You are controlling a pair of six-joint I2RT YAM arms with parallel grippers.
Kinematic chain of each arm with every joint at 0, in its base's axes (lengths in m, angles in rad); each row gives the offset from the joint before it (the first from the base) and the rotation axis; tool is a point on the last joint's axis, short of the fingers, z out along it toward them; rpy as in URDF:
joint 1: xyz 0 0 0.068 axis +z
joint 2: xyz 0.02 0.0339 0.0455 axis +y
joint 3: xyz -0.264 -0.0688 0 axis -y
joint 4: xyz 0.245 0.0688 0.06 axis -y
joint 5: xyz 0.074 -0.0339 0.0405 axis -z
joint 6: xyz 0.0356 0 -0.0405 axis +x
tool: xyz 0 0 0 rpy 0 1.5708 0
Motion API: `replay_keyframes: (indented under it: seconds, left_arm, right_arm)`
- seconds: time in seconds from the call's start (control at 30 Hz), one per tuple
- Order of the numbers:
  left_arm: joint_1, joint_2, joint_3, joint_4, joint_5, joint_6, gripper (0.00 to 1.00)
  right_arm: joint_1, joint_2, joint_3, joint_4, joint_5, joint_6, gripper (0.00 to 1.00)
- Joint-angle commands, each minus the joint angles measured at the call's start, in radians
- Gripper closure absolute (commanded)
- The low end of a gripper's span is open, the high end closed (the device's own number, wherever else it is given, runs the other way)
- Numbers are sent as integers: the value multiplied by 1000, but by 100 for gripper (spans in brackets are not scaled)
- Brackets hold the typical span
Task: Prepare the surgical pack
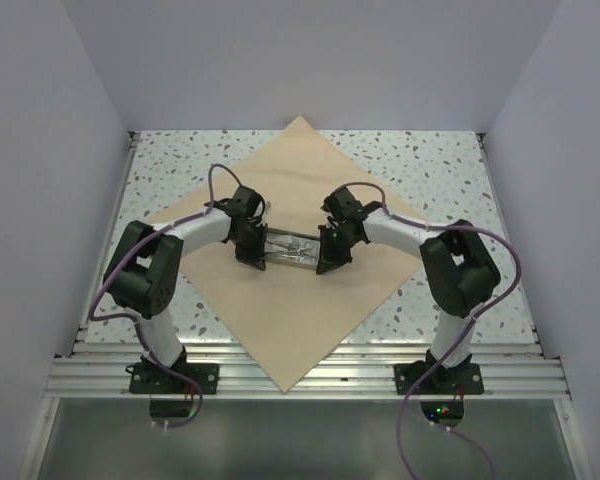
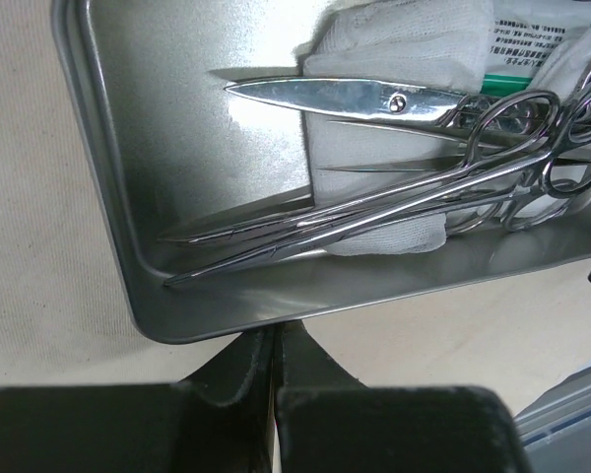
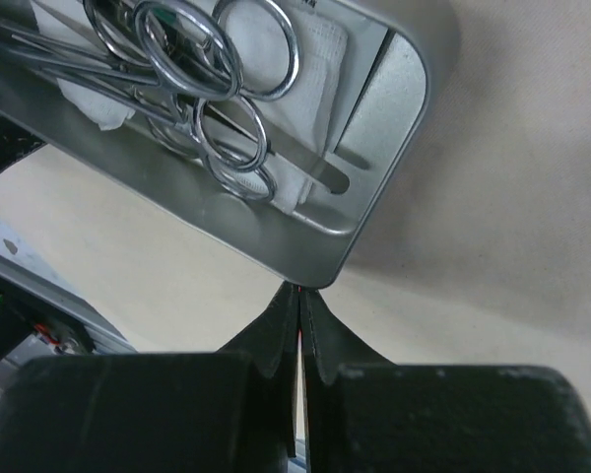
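The surgical pack's wrap (image 1: pixel 300 170) is a big beige sheet lying flat as a diamond on the table. Over its middle is a small shiny metal tray (image 1: pixel 290 248) holding scissors (image 2: pixel 355 96), slim forceps (image 2: pixel 374 202) and white gauze (image 2: pixel 404 39). My left gripper (image 1: pixel 255 255) is shut on the tray's left end, its fingertips pinched together at the rim (image 2: pixel 273 330). At the tray's right corner my right gripper (image 1: pixel 325 258) is shut as well, its tips meeting at the rim (image 3: pixel 298 288). The tray (image 3: pixel 276 246) casts a shadow on the wrap (image 3: pixel 512 148) below it.
The speckled tabletop (image 1: pixel 440 165) shows around the wrap's corners. White walls close in the left, right and back. An aluminium rail (image 1: pixel 310 375) runs along the near edge by the arm bases, and the wrap's near corner overhangs it.
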Motion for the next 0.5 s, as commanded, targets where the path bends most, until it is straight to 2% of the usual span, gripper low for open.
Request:
replay_keyframes:
  seconds: [0.0, 0.47]
  left_arm:
    - [8, 6, 45, 9, -15, 22, 100]
    - [10, 13, 56, -3, -26, 33, 100]
  right_arm:
    - [3, 34, 51, 26, 23, 1, 100]
    - [3, 74, 130, -29, 63, -35, 100]
